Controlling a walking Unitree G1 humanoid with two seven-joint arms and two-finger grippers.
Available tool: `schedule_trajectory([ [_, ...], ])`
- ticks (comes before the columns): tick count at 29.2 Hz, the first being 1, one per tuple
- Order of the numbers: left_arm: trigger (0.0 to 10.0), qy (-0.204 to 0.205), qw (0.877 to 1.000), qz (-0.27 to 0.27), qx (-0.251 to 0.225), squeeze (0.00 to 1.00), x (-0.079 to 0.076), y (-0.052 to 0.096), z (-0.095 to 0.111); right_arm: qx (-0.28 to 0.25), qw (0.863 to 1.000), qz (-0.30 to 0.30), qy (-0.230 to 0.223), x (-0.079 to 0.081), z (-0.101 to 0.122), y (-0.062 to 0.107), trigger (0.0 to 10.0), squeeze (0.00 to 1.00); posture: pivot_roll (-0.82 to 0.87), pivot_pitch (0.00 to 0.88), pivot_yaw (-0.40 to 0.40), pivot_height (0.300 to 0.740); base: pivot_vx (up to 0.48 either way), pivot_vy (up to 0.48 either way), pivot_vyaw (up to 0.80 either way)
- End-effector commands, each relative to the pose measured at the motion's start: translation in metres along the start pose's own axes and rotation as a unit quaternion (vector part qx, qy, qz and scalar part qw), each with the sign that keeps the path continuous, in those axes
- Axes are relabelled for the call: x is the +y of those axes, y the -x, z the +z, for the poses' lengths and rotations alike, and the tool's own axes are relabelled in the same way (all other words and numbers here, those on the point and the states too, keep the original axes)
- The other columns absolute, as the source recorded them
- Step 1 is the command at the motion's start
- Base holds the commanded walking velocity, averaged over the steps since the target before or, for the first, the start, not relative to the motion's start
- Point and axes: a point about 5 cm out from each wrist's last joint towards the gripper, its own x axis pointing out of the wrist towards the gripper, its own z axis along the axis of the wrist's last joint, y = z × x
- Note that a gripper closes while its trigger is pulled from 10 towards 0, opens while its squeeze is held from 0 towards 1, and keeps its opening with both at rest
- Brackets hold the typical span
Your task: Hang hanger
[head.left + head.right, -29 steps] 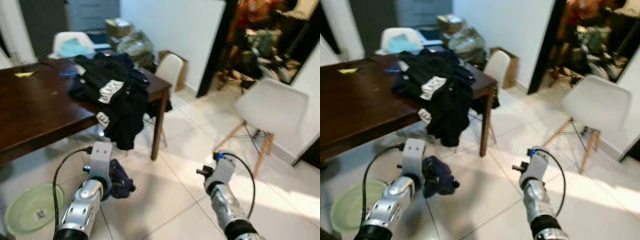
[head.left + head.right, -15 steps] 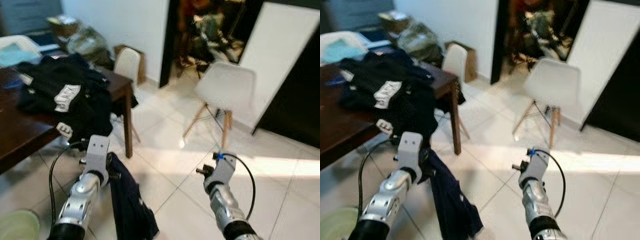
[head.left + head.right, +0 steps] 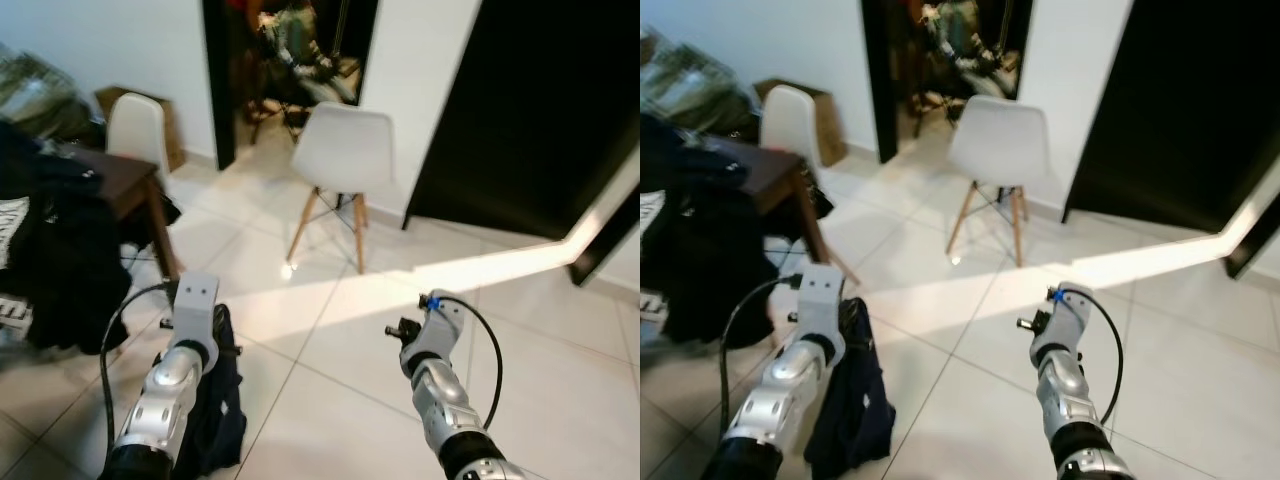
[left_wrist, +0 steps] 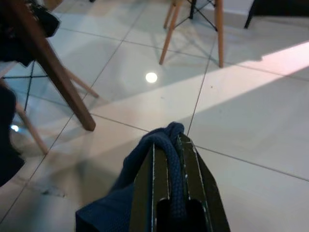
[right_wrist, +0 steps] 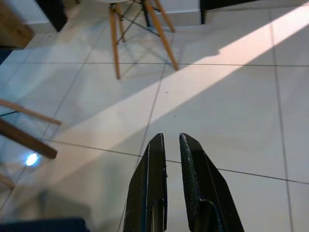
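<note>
- Two black fingers of the left gripper were clenched on a bunched fold of dark navy cloth garment, low in the middle of the left wrist view; the fabric filled the gap between them and spilled out over the tips.
- No hanger could be made out inside that bundle, so whether the task's thing sat in the folds could not be told; the garment hung from the gripper at the lower left of the left eye view, its hem near or on the pale glossy floor tiles.
- Both fingers of the right gripper stood nearly together around nothing, a thin slit between them, over bare tile low in the right wrist view.
- Beyond the grippers stood a white moulded chair on splayed wooden legs at upper centre, with a dark open doorway behind it.
- At the left edge were the corner of a dark brown wooden table and a heap of black clothing.
- Risk, as a judgement: the trailing hem could snag a chair or table leg, or catch underfoot, and drag the cloth from the grasp.
- A pinch on loose fabric alone might also slip during walking, since soft folds give little to bite.
</note>
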Motion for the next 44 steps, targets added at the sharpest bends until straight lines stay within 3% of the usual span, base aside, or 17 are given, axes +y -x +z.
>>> schedule_trajectory([
  [1,10.0,-0.008,1.0,0.006,-0.003,0.0,-0.003,-0.002,0.0,-0.005,1.0,-0.006,0.006,-0.005,0.005,-0.002,10.0,0.0,-0.04,0.031,-0.063,0.74,0.0,0.0,-0.8],
  [9,10.0,0.016,1.0,-0.004,-0.009,0.0,-0.007,-0.002,0.006,0.011,1.0,-0.003,0.017,-0.011,-0.003,0.002,10.0,0.0,-0.01,0.018,-0.101,0.74,0.0,0.0,-0.8],
  [14,10.0,0.014,0.999,0.029,0.018,0.0,0.01,0.006,-0.003,0.033,0.999,0.006,0.018,-0.001,-0.01,0.0,10.0,0.0,0.04,0.003,-0.129,0.74,0.0,0.0,-0.8],
  [20,10.0,0.008,0.999,0.047,0.019,0.0,0.021,0.008,-0.011,0.013,1.0,0.018,0.017,0.01,0.0,-0.004,10.0,0.0,0.01,0.026,-0.095,0.74,0.0,0.0,-0.8],
  [25,10.0,0.014,0.999,0.043,-0.018,0.0,0.016,0.007,0.001,0.014,1.0,0.007,0.018,0.002,-0.003,-0.001,10.0,0.0,0.0,0.053,-0.067,0.74,0.0,0.0,-0.8],
  [32,10.0,0.001,1.0,0.02,-0.022,0.0,0.007,0.006,0.004,0.008,1.0,-0.003,0.014,-0.002,-0.01,0.005,10.0,0.0,-0.03,0.063,-0.021,0.74,0.0,0.0,-0.8],
  [37,10.0,0.0,0.999,0.0,-0.046,0.0,-0.002,0.003,0.011,0.006,0.999,-0.007,0.03,-0.012,-0.019,0.014,10.0,0.0,-0.03,0.042,-0.034,0.74,0.0,0.0,-0.8],
  [41,10.0,0.007,0.998,0.001,-0.057,0.0,-0.002,0.002,0.016,0.012,0.999,0.003,0.04,-0.013,-0.021,0.014,10.0,0.0,-0.02,0.038,-0.043,0.74,0.0,0.0,-0.8],
  [44,10.0,0.01,0.998,0.01,-0.062,0.0,0.003,0.003,0.017,0.004,0.999,0.025,0.04,-0.005,-0.016,0.011,10.0,0.0,-0.01,0.033,-0.06,0.74,0.0,0.0,-0.8],
])
